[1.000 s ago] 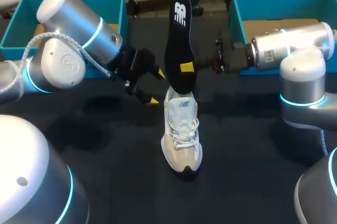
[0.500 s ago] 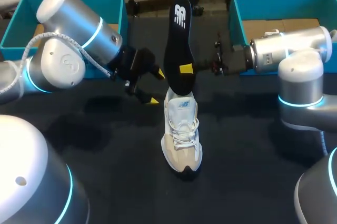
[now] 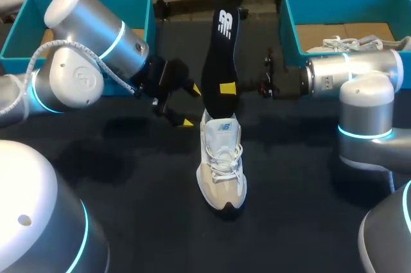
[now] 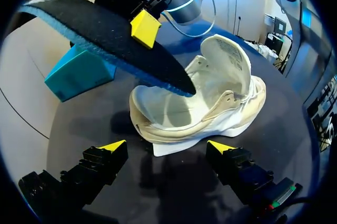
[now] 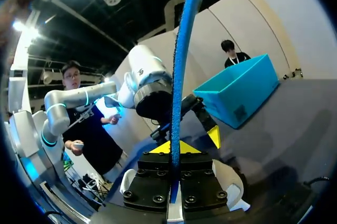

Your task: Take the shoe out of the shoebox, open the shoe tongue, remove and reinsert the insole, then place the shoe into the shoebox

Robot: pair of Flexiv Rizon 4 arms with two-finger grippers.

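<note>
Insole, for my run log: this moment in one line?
right gripper shut on insole | tip at shoe opening | left gripper open beside shoe

Dark, matte table (image 3: 295, 221), one flat surface running to the far edge. Pale cream and white shoe (image 3: 222, 170) stands upright on its sole near the middle, toe toward the near side, heel toward the far side, laces tied and tongue raised. Two open teal shoeboxes sit on the far part, left shoebox (image 3: 144, 3) and right shoebox (image 3: 290, 29), well apart, with the shoe nearer than both and between them.
</note>
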